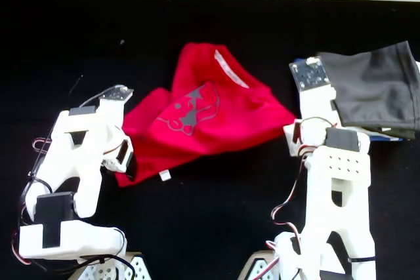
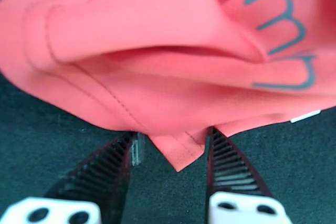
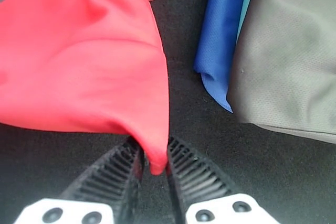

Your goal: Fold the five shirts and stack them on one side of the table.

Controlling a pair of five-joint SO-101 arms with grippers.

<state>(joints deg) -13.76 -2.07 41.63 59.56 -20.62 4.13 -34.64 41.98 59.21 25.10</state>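
Note:
A red shirt (image 1: 197, 119) with a grey print lies crumpled in the middle of the black table (image 1: 216, 227). Its near-left corner (image 2: 178, 153) sits between the fingers of my left gripper (image 2: 172, 137), which stands open and low over the cloth; in the high view that gripper (image 1: 129, 165) is at the shirt's lower left edge. My right gripper (image 3: 154, 153) is shut on the red shirt's right corner (image 3: 156, 163); in the high view it (image 1: 293, 137) is at the shirt's right tip.
A stack of folded shirts lies at the right side, a grey one (image 1: 377, 90) on top and a blue one (image 3: 220, 35) with a teal edge under it, close beside my right arm (image 1: 338, 181). Bare black tabletop lies in front of the red shirt.

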